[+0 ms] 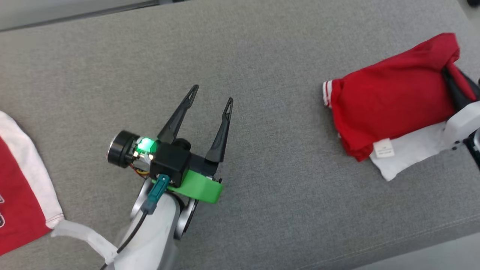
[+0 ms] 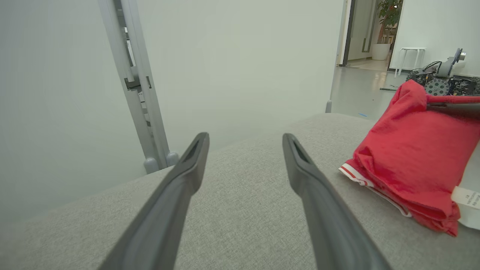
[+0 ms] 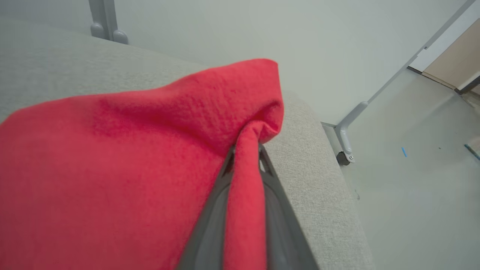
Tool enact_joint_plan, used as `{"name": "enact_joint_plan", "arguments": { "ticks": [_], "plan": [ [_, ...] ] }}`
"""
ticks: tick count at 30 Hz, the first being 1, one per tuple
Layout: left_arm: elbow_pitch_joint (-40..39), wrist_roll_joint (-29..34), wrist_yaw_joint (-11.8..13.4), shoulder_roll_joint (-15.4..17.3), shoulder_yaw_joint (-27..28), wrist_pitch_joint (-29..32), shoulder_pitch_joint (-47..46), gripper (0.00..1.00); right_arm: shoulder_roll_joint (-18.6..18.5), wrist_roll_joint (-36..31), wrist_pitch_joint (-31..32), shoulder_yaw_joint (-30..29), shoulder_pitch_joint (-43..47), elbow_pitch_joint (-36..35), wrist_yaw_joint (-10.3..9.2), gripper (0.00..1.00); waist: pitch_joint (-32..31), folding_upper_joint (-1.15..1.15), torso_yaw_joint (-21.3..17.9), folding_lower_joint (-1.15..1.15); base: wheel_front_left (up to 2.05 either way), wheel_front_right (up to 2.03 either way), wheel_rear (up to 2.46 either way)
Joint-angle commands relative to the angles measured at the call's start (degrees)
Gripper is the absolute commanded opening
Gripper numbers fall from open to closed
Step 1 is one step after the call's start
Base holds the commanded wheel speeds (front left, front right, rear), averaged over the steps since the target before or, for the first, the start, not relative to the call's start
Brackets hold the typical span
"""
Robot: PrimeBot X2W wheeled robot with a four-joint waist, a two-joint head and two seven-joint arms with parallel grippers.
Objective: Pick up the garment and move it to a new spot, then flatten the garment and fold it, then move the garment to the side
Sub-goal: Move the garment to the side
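A: What is the biggest thing there?

B: The desk point(image 1: 262, 56), covered in grey woven fabric. It runs across the whole head view, with pale floor point(image 1: 450, 258) past its near right corner.

A: And where is the garment?

B: The red garment point(image 1: 390, 101) lies bunched on the right part of the desk, near the right edge. Its upper right corner is pulled up into a peak, and a white layer point(image 1: 408, 150) sticks out from under its lower side.

A: Any other cloth?

B: A second shirt point(image 1: 22, 180), red with a white sleeve, lies at the far left edge, well apart from the garment.

A: How do the arms stand?

B: The left pincer point(image 1: 212, 93) hovers over bare fabric in the middle, between the two cloths. Its two dark fingers are spread wide and hold nothing; the left wrist view shows only grey fabric between them. A green lamp point(image 1: 145, 144) glows on its wrist.

A: And the right one?

B: The right pincer point(image 3: 245, 153) is closed on the garment. In its own wrist view a strip of red cloth is squeezed between the two fingers, right at the raised corner. In the head view it comes in from the right edge, fingers half buried in the red fold.

A: Small details?

B: Two. A white-striped cuff point(image 1: 327, 93) sits at the garment's left end, and a small white label point(image 1: 383, 148) on its lower edge, where red meets white.
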Motion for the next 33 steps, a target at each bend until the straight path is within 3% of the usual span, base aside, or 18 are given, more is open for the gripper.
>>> {"name": "enact_joint_plan", "arguments": {
  "ticks": [1,16,17,18,25,33],
  "plan": [
    [0.26,0.53,-0.45,0.53,0.12,-0.03,-2.32,1.0,-0.73,-0.14,-0.83,-0.15,-2.61,1.44,-0.13,0.0,7.41,0.0,-4.63,0.0,0.0,0.0,0.0],
    [0.0,2.61,-1.74,0.98,-0.53,-0.03,-7.99,1.0,-3.76,-3.81,-2.46,-4.12,-15.41,16.92,-0.13,0.0,13.57,0.0,-2.66,0.0,0.0,0.0,0.0],
    [0.04,2.52,-1.58,0.97,-0.48,-0.03,-7.87,1.0,-4.1,-4.4,-2.47,-4.57,-15.7,17.31,-0.13,0.44,13.5,0.0,-2.47,0.0,0.0,0.0,0.0],
    [0.03,2.28,-1.4,0.93,-0.38,-0.03,-7.68,1.0,-4.23,-4.83,-2.47,-5.32,-15.98,17.74,-0.13,1.0,13.35,0.0,-2.22,0.0,0.0,0.0,0.0],
    [0.22,0.66,-0.61,0.6,0.11,-0.03,-5.69,1.0,-3.49,-7.08,-2.48,-10.01,-14.42,18.39,-0.13,1.0,9.67,0.0,-0.99,0.0,0.0,0.0,0.0],
    [-0.5,-2.34,0.83,0.28,1.99,-0.03,-1.41,1.0,-1.56,-7.88,-2.46,-11.73,-10.9,11.34,-0.13,1.0,0.65,0.0,0.84,0.0,0.0,0.0,0.0]
  ]
}}
